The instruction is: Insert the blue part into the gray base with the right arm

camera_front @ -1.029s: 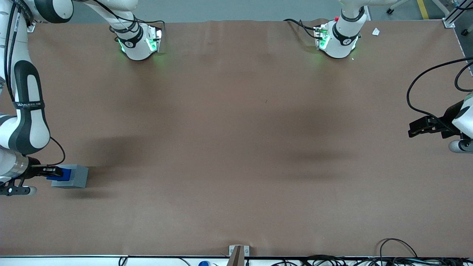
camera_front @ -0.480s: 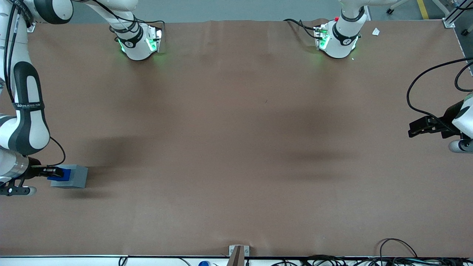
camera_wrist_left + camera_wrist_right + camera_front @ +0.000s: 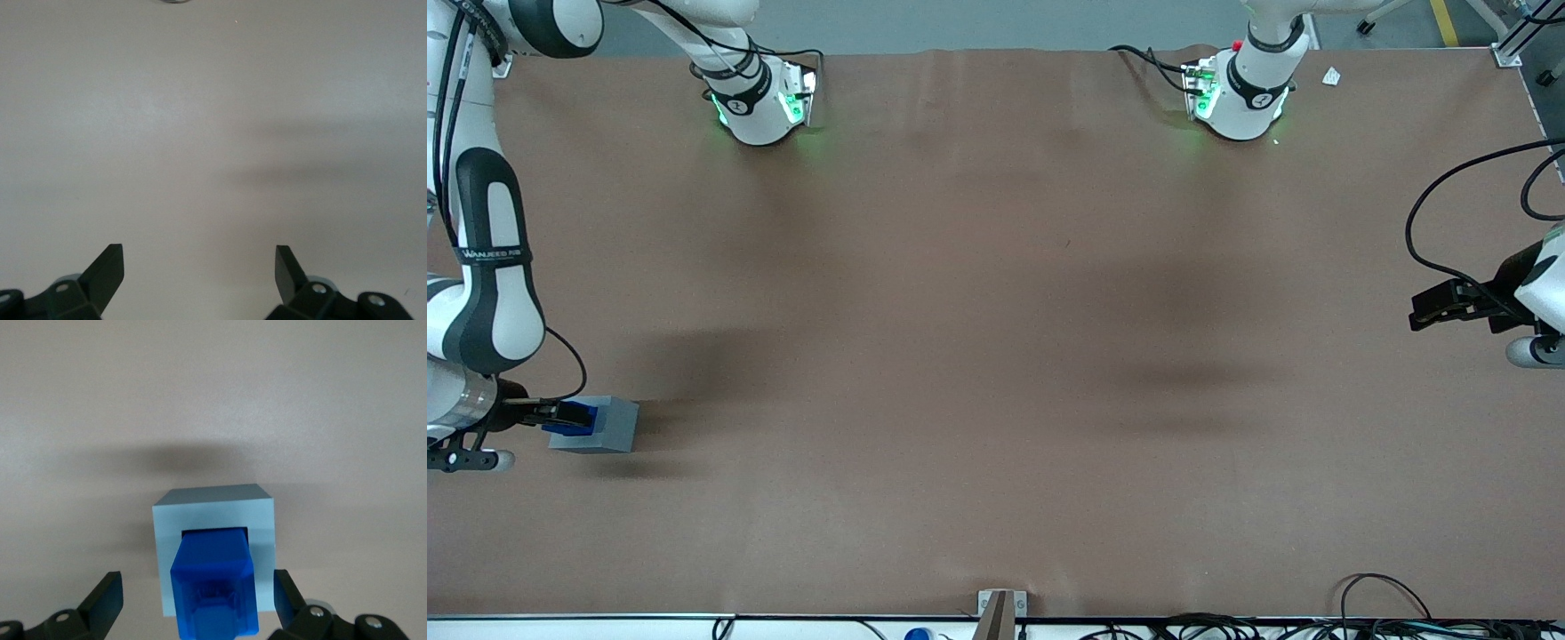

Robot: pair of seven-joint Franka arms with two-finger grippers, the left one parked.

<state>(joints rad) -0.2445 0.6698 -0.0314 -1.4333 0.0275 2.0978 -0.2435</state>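
Note:
The gray base rests on the brown table at the working arm's end, in the half nearer the front camera. The blue part stands upright in the base's socket, with its upper portion sticking out above the gray top. My right gripper hovers straight over it and is open. Its fingers stand wide on either side of the blue part, with clear gaps and no contact.
The brown table mat spreads toward the parked arm's end. Two arm pedestals stand farthest from the front camera. Cables lie along the table's near edge.
The blue part shows less above the gray base than a second ago. The right arm's forearm has shifted slightly; the base has stayed put.

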